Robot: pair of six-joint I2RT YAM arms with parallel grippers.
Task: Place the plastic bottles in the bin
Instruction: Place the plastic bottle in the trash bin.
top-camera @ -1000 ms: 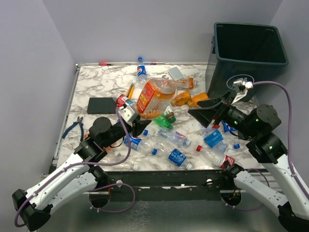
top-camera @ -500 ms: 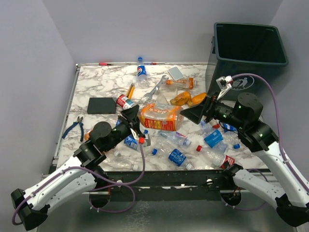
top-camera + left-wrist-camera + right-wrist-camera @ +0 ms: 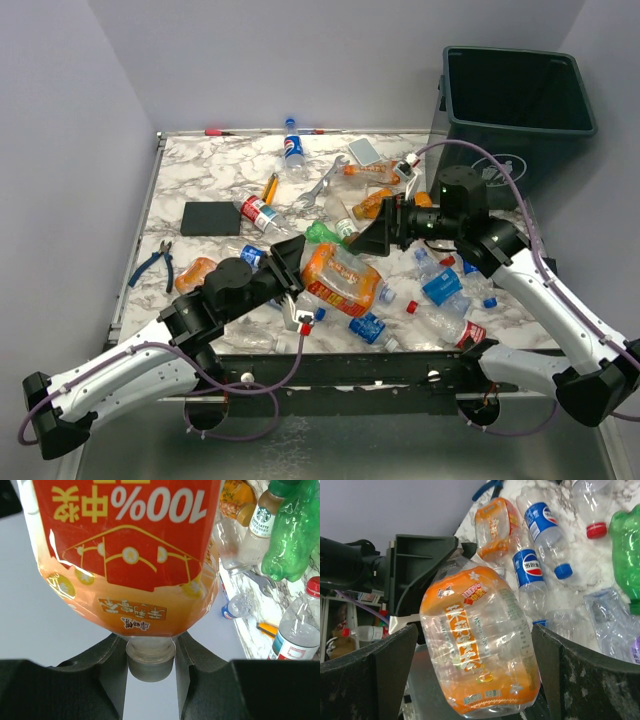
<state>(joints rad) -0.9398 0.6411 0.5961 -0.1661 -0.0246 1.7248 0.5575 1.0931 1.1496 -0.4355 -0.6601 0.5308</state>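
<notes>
Left end effector (image 3: 150,652) clamped partway, right end effector (image 3: 372,238) spread wide, both angled inward

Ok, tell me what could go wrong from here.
The left tool pinches the big orange juice bottle only at its neck; it could twist or slip out. The right tool faces it wide open; if the left releases before that one closes, the bottle drops onto the table, well short of the bin.

The big orange juice bottle (image 3: 125,555) is thin clear plastic, glossy and dented, under a shiny printed film label. The fingers (image 3: 111,672) of my left gripper (image 3: 150,660) are matt black plastic. The tabletop (image 3: 205,170) is smooth and marble-patterned; the wrench (image 3: 318,188) is bright metal.
</notes>
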